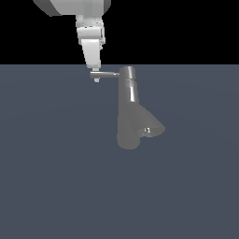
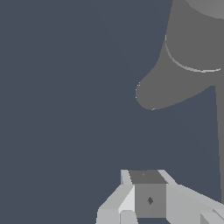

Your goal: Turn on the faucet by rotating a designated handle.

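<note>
The grey faucet (image 1: 129,100) stands on the dark floor, its tall column in the middle of the exterior view. Its flared cone spout (image 1: 145,127), with a small white mark, points toward the exterior view's lower right. The thin handle (image 1: 106,73) sticks out level from the cap toward the exterior view's left. My gripper (image 1: 96,78) comes down from above at the handle's free end, fingers together, one tip showing just below the rod. In the wrist view the fingers (image 2: 149,199) appear shut with nothing between them, and the faucet's body (image 2: 188,57) fills one corner.
A flat dark blue-grey floor (image 1: 56,177) surrounds the faucet. The white arm link (image 1: 91,37) rises above the handle's end. Nothing else stands in view.
</note>
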`<control>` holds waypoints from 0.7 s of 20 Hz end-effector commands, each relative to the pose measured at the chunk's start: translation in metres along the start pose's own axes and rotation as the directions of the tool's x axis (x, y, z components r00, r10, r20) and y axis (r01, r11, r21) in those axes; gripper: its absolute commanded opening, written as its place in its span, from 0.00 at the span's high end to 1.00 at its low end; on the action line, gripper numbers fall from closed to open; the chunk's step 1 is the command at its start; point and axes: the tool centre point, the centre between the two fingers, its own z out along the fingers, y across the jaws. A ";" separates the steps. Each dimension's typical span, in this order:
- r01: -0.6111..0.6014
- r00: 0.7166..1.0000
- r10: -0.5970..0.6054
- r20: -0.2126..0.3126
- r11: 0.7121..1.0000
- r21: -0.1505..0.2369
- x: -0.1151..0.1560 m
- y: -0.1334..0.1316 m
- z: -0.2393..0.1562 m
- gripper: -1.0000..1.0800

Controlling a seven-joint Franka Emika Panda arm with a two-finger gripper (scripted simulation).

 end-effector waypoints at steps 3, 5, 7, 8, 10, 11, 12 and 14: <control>-0.001 1.000 0.001 0.000 1.000 0.000 0.000 0.003 -0.001 1.00; -0.001 1.000 0.001 0.000 1.000 0.000 0.000 0.008 -0.003 1.00; -0.001 1.000 0.001 0.000 1.000 0.000 0.000 0.014 -0.006 1.00; -0.001 1.000 0.001 0.000 1.000 0.000 0.000 0.017 -0.007 1.00; -0.001 1.000 0.001 0.000 1.000 0.000 0.000 0.022 -0.009 1.00; -0.001 1.000 0.001 0.000 1.000 0.000 0.000 0.025 -0.010 1.00; -0.001 1.000 0.001 0.000 1.000 0.000 0.000 0.028 -0.011 1.00; -0.001 1.000 0.001 0.000 1.000 0.000 0.001 0.034 -0.014 1.00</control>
